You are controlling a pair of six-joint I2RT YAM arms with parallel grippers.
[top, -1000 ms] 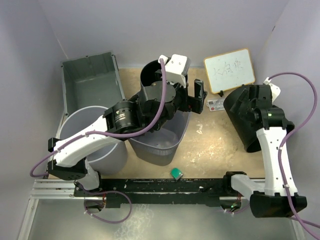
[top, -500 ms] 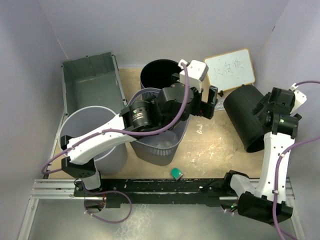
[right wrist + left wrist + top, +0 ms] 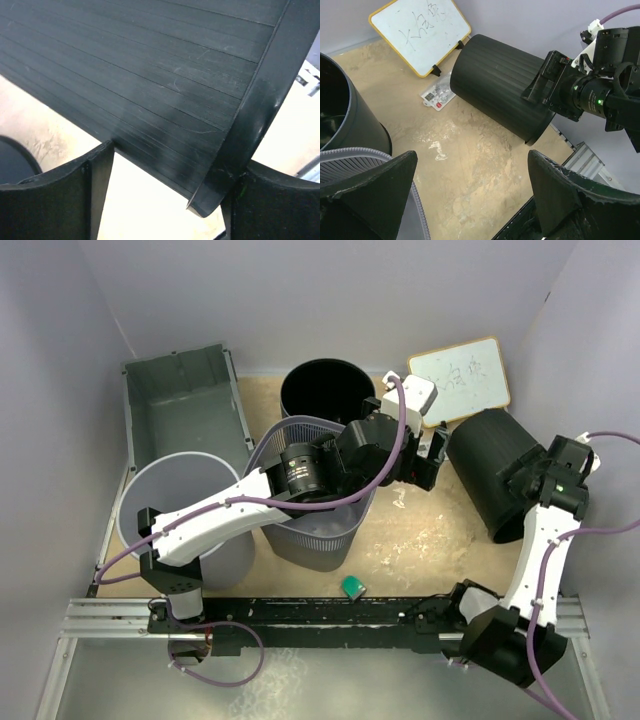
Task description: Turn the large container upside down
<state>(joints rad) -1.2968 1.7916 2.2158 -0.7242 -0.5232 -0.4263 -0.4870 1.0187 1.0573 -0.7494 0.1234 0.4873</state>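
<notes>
While the large container [image 3: 185, 405] is lying open side up in the far left corner, the wall is hemming its left edge and the round grey bin [image 3: 190, 510] its near end, so bare table [image 3: 430, 530] is showing only on its right. The left gripper [image 3: 472, 155] is hovering wide open and empty, well apart from it. The right gripper [image 3: 172, 160] is straddling the rim of the black ribbed bin [image 3: 485, 475] with jaws spread; contact is unclear.

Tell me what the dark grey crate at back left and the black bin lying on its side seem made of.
The large container: likely moulded plastic, matte dark grey, smooth walls, thick rim. The black bin: probably plastic too, satin finish, fine parallel ribs along its side with faint scuffs; no metallic glint on either.
</notes>
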